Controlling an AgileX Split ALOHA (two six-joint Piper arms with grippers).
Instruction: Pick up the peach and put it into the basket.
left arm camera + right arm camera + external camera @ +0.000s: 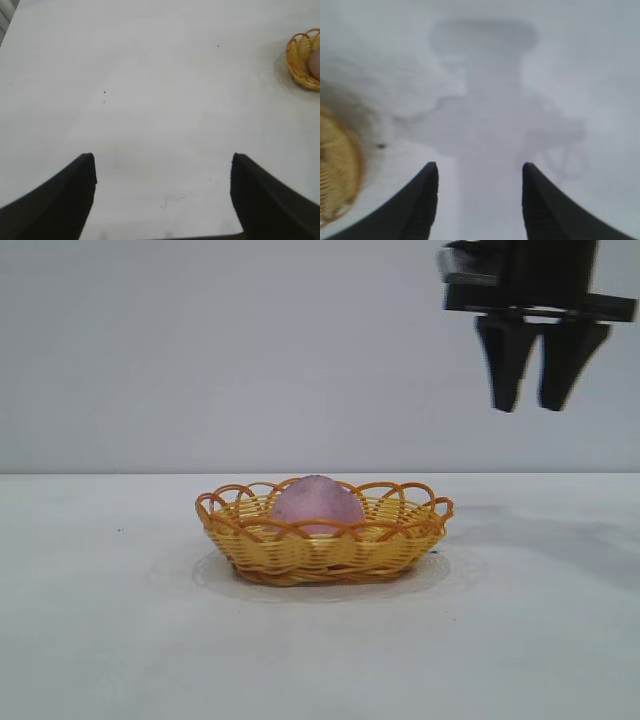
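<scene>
The peach [316,503] lies inside the basket [325,550] on the table [100,640]. The right hand [538,405] hangs above and beside the basket, fingers spread and empty. The left hand [162,200] hovers well apart from it, fingers spread wide.

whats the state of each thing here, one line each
peach: lying inside the basket, held by nothing
basket: upright on the table, holding the peach
right pincer: open, empty, pointing down, above and to the right of the basket
left pincer: open, empty, over bare table
</scene>
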